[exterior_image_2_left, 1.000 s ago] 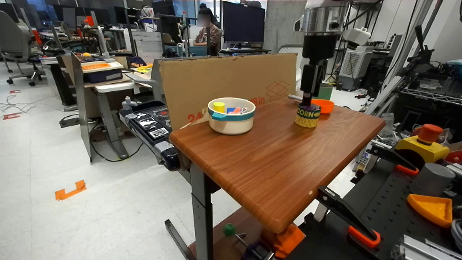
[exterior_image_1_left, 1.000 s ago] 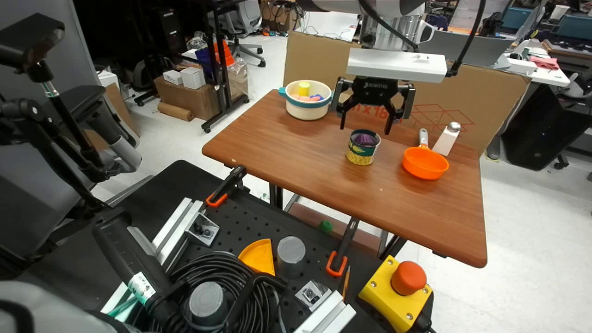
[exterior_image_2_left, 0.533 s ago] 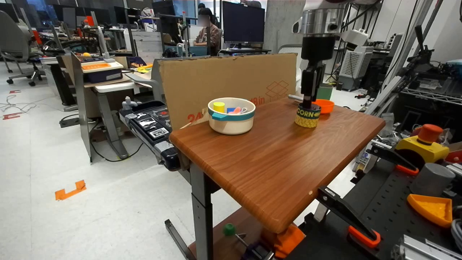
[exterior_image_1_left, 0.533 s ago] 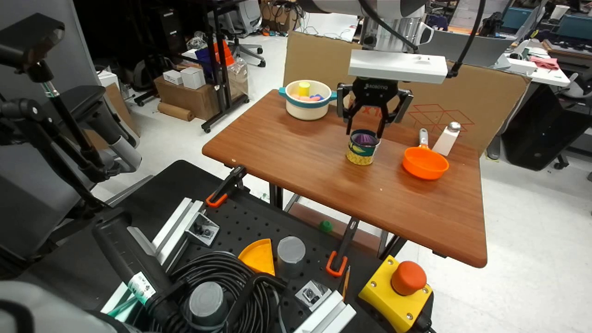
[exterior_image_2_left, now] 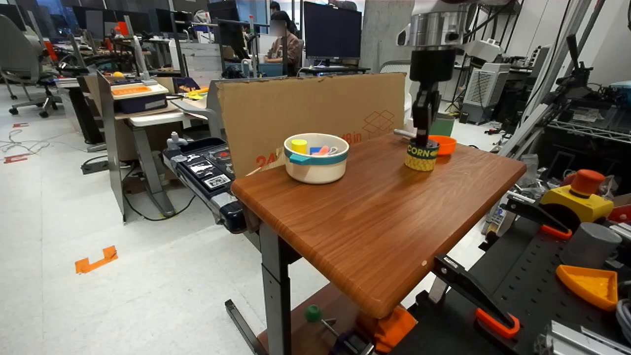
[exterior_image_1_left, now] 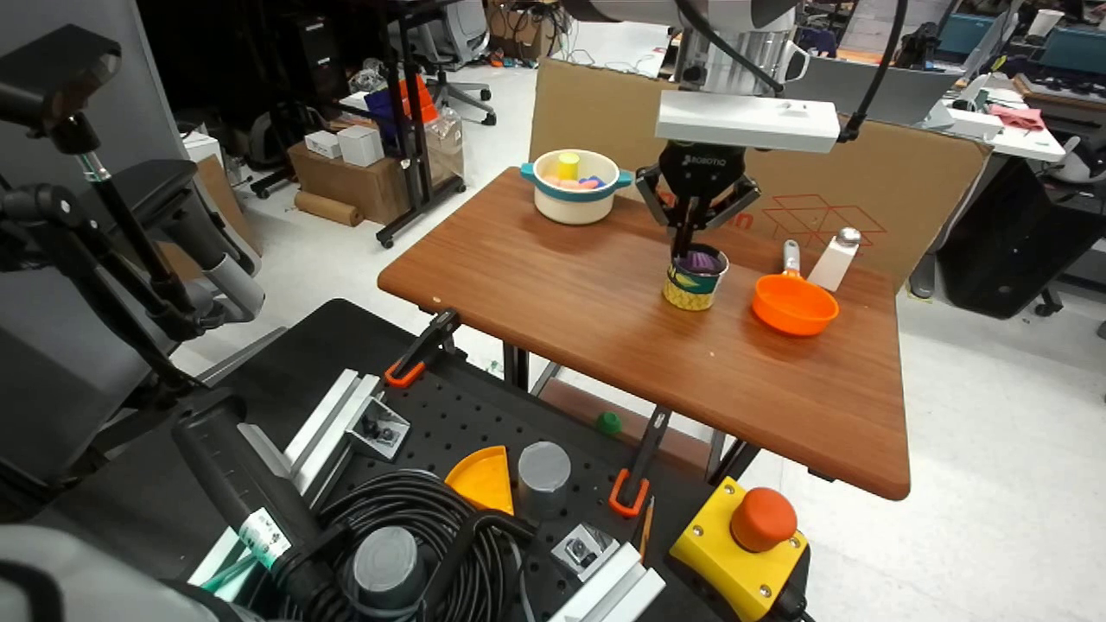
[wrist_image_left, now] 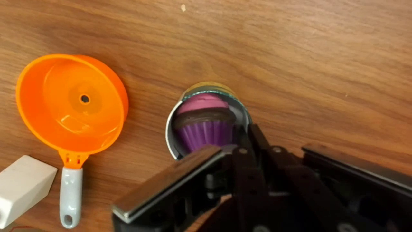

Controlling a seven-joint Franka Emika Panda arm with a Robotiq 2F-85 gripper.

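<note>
Corn can (exterior_image_1_left: 689,296) is the thing you are grasping: your gripper (exterior_image_1_left: 680,249) is clenching its wall at the rim, one finger reaching down inside and the opposite one pressing from outside. You are pointing the gripper downward, and the can is showing its open end to your wrist camera; whether its base is fully touching the bench (exterior_image_2_left: 374,212), you cannot tell from these angles. You are holding it between the orange pan (wrist_image_left: 62,106) and the cream pot (exterior_image_2_left: 315,173), much nearer the pan. In the wrist view a cupcake (wrist_image_left: 205,124) is filling most of the can, lying tipped so that you are seeing its pink top, brown middle and ribbed purple wrapper.

Near the can, without touching it, the orange pan is resting on the bench with its hollow side facing up and its light grey handle (wrist_image_left: 70,193) pointing toward the cardboard sheet (exterior_image_2_left: 315,106). A white shaker (exterior_image_1_left: 835,262) with a silvery cap is sitting just beside that handle. In both exterior views the cream pot is standing well apart from the can, showing a teal band and holding a yellow cylinder (exterior_image_2_left: 298,145) among pink and blue pieces. The cardboard sheet is standing along one long side of the bench, carrying red print. On the opposite side, black clamps (exterior_image_1_left: 652,436) with orange ends are reaching the bench's edge.
</note>
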